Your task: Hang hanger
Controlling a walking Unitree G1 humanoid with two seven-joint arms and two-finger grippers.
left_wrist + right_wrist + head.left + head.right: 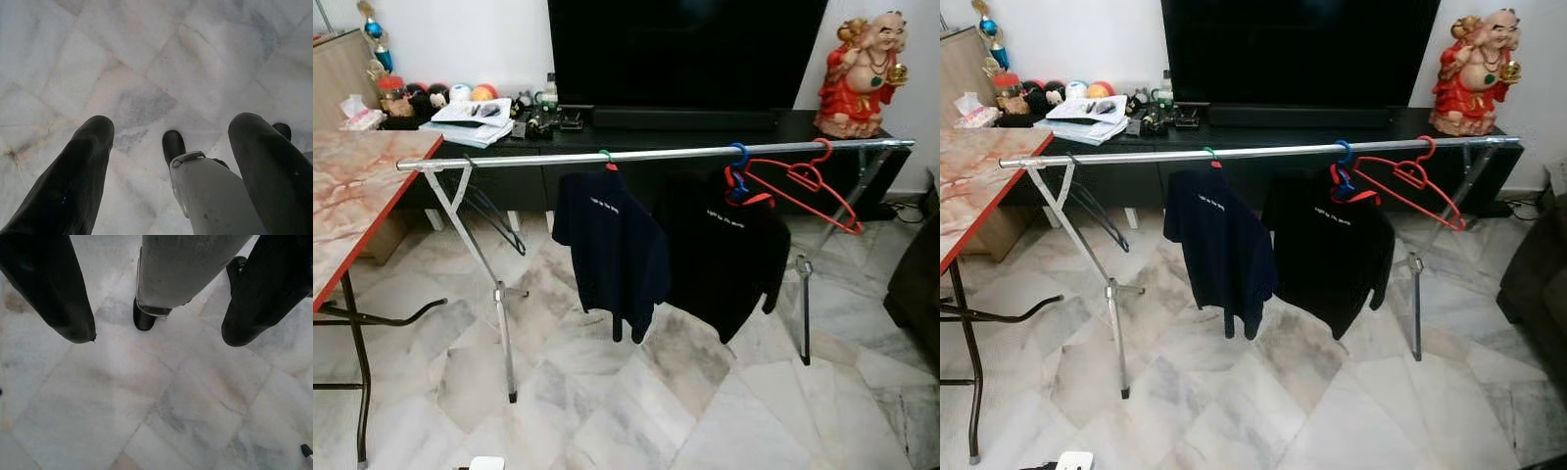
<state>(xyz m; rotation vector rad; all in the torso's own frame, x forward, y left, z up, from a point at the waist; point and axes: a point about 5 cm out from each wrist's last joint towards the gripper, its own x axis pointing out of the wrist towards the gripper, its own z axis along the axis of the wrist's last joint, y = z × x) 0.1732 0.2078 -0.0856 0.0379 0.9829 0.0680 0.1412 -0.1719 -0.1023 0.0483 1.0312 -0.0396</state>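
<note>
Left wrist view shows our left claw (168,129) hanging over the marble floor (146,58) with its fingers spread and nothing between them, and our right claw (156,335) hangs the same way, released and empty. The red hanger (808,181) hangs bare near the right end of the silver rail (656,154), far ahead of both claws, just right of two dark shirts (612,250).
</note>
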